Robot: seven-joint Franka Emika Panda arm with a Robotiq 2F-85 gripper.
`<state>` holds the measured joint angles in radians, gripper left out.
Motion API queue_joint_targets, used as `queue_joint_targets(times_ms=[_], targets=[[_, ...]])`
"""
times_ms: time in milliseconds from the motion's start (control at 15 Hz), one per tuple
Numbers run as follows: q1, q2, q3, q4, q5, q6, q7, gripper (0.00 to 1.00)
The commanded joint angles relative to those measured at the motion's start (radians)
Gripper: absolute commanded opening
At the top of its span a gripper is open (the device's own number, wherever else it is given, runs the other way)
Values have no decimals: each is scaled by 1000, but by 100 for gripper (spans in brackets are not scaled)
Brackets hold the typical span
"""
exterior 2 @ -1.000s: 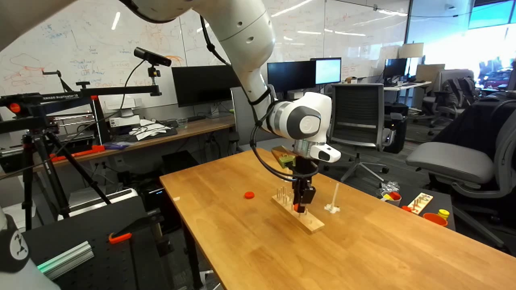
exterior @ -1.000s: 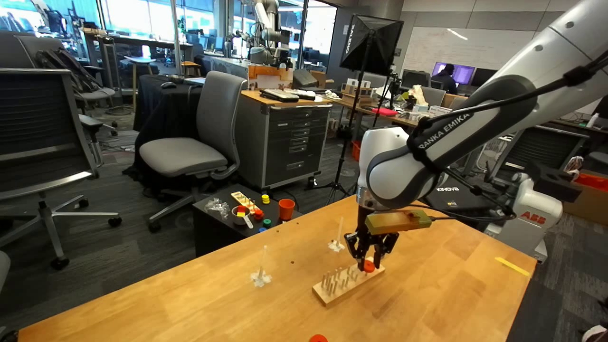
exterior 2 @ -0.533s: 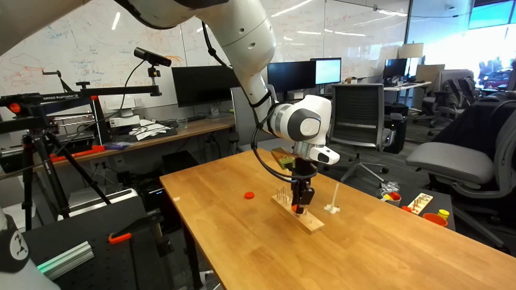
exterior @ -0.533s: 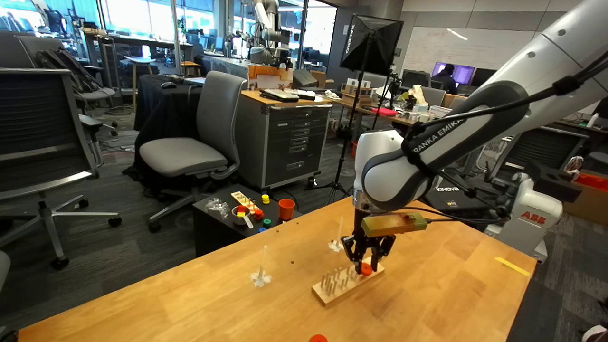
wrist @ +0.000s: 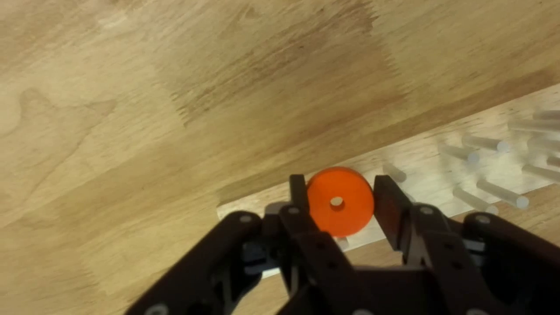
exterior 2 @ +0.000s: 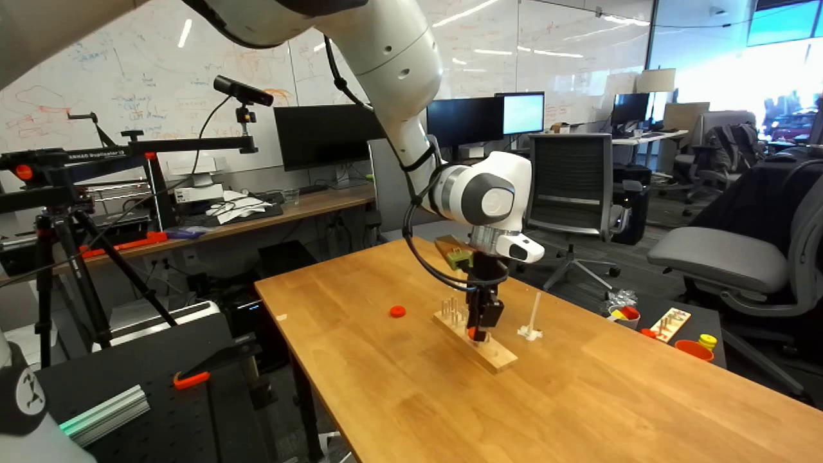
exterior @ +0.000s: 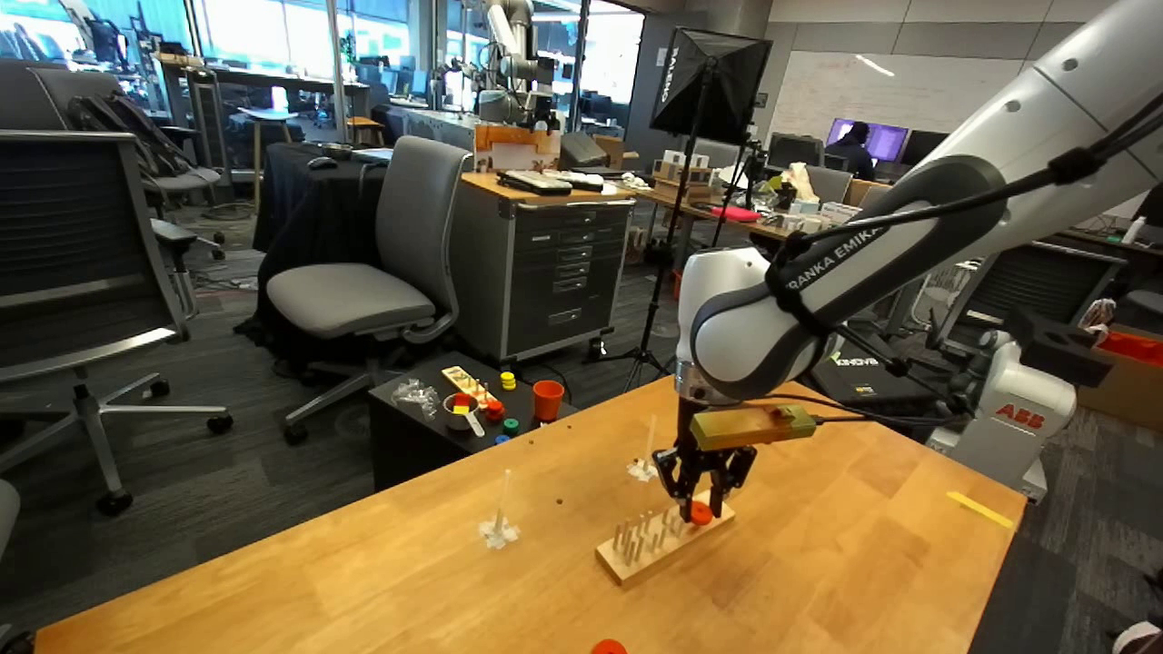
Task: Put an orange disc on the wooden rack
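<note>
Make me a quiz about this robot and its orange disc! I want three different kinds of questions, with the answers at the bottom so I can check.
1. True or false: the gripper holds the orange disc.

2. Pick one: what colour is the loose disc lying on the table?
a) blue
b) green
c) red-orange

3. Fill the gap: thin upright ____ stick up from the wooden rack.

Key:
1. True; the wrist view shows it pinched from both sides.
2. c
3. pegs
</note>
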<state>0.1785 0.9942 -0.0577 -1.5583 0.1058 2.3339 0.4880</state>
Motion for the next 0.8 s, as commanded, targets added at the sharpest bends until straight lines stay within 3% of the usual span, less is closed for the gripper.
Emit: queue_joint_targets(times_ms=[0,733], targets=[[-18,19,12,43,25,-35,3,17],[-26,28,18,54,33,-44,-1,17]])
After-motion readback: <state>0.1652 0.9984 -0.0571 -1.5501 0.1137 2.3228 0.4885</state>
